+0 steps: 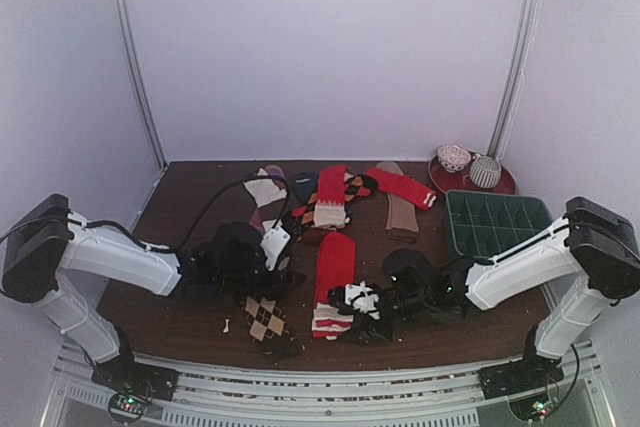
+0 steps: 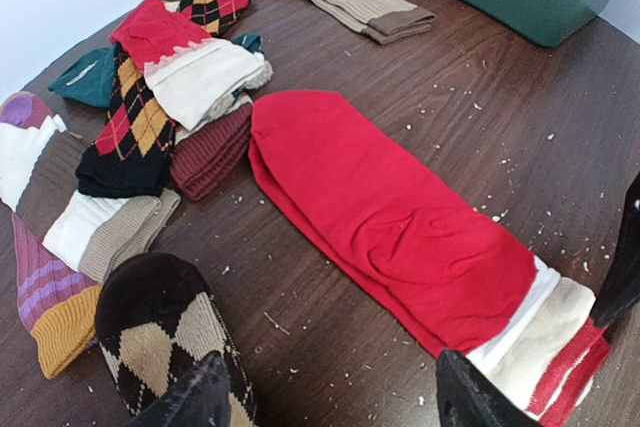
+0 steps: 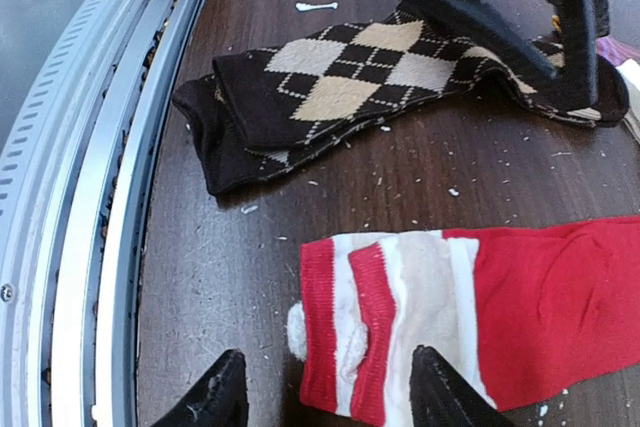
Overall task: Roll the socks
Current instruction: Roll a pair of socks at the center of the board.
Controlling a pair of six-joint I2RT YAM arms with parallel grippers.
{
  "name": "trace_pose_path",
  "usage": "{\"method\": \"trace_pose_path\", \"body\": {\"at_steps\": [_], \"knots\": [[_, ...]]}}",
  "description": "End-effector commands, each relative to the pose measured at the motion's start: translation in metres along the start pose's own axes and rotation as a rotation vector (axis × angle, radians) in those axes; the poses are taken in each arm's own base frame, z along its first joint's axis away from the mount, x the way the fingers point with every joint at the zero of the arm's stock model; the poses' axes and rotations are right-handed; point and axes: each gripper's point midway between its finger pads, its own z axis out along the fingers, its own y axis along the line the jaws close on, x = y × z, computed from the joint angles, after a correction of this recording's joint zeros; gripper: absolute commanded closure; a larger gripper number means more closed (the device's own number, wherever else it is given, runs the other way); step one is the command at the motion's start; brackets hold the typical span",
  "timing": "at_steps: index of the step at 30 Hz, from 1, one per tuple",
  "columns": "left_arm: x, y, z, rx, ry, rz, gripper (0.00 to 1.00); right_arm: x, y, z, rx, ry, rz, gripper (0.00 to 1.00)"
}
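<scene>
Table point(image 1: 180, 217) of dark wood is shown, flecked with white lint. A red sock point(image 1: 335, 267) is laid flat near the front middle, its white-and-red striped cuff toward the near edge. A brown argyle sock point(image 1: 265, 319) is laid just to its left, not touching it. The left claw point(image 2: 330, 397) is held open, with the argyle toe under one finger. The right claw point(image 3: 325, 392) is held open at the striped cuff's end. Other socks point(image 1: 320, 197) are heaped behind.

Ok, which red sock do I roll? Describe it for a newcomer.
On the dark wooden table, look to the near middle. The plain red sock lies flat there, clear of the pile behind, its white-and-red striped cuff toward the near edge.
</scene>
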Motion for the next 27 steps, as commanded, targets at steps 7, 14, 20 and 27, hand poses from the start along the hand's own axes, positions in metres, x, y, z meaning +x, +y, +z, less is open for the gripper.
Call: {"method": "trace_pose_path", "body": {"at_steps": [7,14,20,27], "knots": [[-0.004,0.002,0.000,-0.003,-0.023,-0.001,0.29,0.012,-0.009,0.015,0.066,0.048,-0.037,0.45],[-0.002,0.002,0.001,-0.003,-0.016,-0.001,0.29,-0.001,-0.011,0.007,0.105,0.012,-0.054,0.47],[-0.002,0.002,0.005,-0.004,-0.009,0.003,0.29,-0.002,-0.010,0.006,0.096,0.023,-0.078,0.45],[-0.002,0.002,0.004,-0.005,-0.006,0.004,0.29,0.029,-0.001,0.027,0.031,0.102,-0.034,0.46]]}}
